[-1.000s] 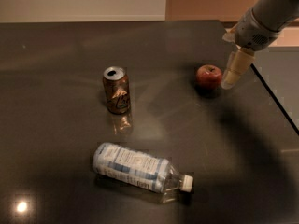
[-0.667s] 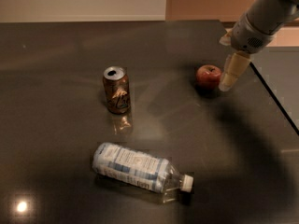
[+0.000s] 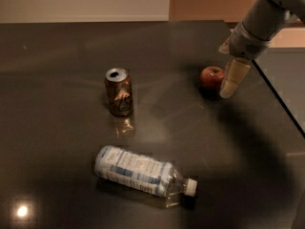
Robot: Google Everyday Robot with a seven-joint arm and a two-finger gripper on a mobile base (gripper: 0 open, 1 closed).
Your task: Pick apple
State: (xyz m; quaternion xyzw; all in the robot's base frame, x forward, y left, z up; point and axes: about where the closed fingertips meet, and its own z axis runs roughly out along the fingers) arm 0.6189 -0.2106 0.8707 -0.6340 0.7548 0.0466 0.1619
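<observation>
The apple [image 3: 211, 77] is small, round and red, with a dark stem dimple. It sits on the dark table [image 3: 62, 56] at the right. My gripper [image 3: 228, 90] hangs from the grey arm at the upper right. Its pale fingers [image 3: 234, 77] point down and stand just to the right of the apple, close beside it, tips near the table top. Nothing is seen held in the gripper.
A brown can [image 3: 119, 91] stands upright left of centre. A clear plastic water bottle [image 3: 142, 171] with a white cap lies on its side in front. The table's right edge [image 3: 281, 104] runs diagonally just beyond the gripper.
The gripper has shifted slightly left, closer to the apple's right side. The apple, can and bottle have not moved.
</observation>
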